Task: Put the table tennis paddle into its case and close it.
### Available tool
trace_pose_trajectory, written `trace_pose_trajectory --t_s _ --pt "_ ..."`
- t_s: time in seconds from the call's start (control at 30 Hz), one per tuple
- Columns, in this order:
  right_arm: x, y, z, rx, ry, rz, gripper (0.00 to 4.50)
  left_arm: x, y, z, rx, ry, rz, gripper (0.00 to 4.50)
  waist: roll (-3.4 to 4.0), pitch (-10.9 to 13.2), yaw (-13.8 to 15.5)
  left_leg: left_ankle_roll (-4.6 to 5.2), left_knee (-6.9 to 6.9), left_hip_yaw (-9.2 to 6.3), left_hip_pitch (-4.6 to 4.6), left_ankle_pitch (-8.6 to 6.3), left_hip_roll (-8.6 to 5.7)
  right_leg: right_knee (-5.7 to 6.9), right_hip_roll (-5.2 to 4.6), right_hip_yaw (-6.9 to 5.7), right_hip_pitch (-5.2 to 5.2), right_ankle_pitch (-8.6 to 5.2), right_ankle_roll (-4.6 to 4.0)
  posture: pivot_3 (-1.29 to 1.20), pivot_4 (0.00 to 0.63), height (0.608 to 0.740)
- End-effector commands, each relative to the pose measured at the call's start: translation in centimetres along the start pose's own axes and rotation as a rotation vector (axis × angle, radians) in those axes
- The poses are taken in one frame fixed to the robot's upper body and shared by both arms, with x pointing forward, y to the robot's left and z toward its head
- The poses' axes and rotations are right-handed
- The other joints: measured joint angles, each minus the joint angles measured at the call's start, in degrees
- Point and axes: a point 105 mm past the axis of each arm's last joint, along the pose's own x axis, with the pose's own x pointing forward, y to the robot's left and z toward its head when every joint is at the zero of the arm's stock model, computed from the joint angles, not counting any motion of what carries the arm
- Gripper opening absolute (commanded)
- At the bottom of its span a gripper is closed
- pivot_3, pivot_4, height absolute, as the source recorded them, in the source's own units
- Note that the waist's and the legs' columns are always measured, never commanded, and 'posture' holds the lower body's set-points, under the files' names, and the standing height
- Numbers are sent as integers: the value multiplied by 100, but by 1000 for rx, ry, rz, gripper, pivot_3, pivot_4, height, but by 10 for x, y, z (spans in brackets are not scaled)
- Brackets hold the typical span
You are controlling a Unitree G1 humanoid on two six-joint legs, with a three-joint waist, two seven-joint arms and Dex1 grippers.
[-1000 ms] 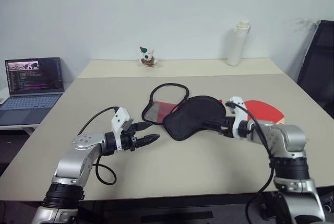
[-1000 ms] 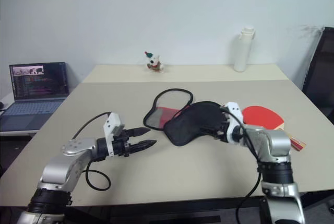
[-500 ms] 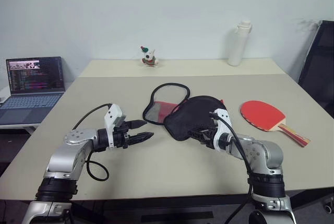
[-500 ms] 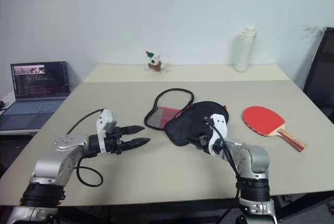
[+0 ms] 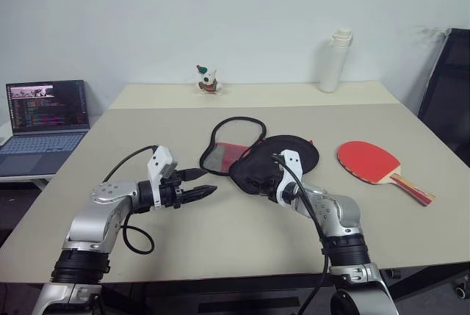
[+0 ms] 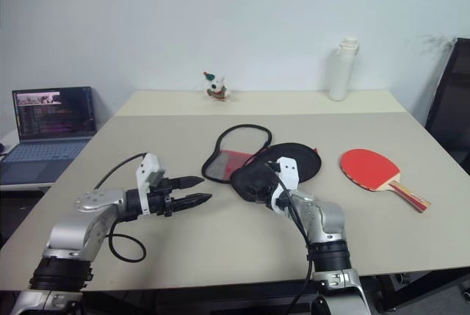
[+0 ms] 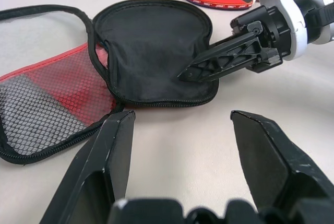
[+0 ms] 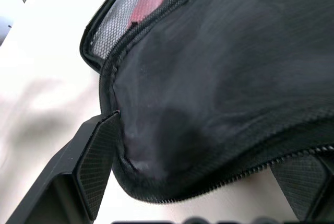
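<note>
The case (image 5: 264,159) lies unzipped mid-tabletop (image 5: 220,241), soft and limp, best pinched at its zipper rim, which the right claw (image 8: 203,182) straddles with fingers apart; left claw (image 7: 180,166) open nearby; the rigid, light paddle (image 5: 371,162) lies well right.

Case (image 5: 275,155) black, red mesh side; paddle (image 5: 367,161) face red.
</note>
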Motion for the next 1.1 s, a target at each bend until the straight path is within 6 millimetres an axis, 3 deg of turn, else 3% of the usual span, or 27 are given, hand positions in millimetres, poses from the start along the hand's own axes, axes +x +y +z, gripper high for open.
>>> trace_pose_trajectory --t_s 0.03,0.17,0.33,0.53,0.73,0.97,1.1 --pt "-5 8 10 13 -31 38 3165 -1 -2 14 55 -42 2 3189 0 0 1 0 0 -1 0 0 0 0 0 -1 0 0 0 0 150 740" --pt "-24 -1 16 141 20 93 1767 1 -5 13 51 -47 -3 3189 0 0 10 0 -1 -3 0 0 1 1 0 -2 0 0 -1 0 150 740" --pt "-43 -24 25 139 65 78 10 6 -10 13 47 -56 -13 3189 0 0 21 0 1 -1 -1 0 -5 -1 -6 -3 2 0 0 0 150 740" --pt "-52 -39 34 99 100 57 10 9 -12 13 46 -59 -15 3189 0 0 -3 1 -3 1 -1 0 -3 -2 4 -1 -1 -1 -1 0 150 740" --pt "-68 -59 31 -51 244 73 10 9 -16 11 46 -56 -22 3189 0 0 9 1 -3 3 -3 0 -5 -13 0 -2 3 -2 1 0 150 740" --pt "-77 -105 49 -226 316 1 10 10 -20 9 45 -51 -25 3189 -4 3 9 1 -2 18 -3 -1 -9 -17 4 -1 3 -3 4 0 150 740" --pt "-79 -121 59 -296 334 -20 10 10 -22 8 43 -50 -22 3189 -5 4 8 1 -3 25 -4 -1 -8 -19 6 -1 2 -3 4 0 150 740"
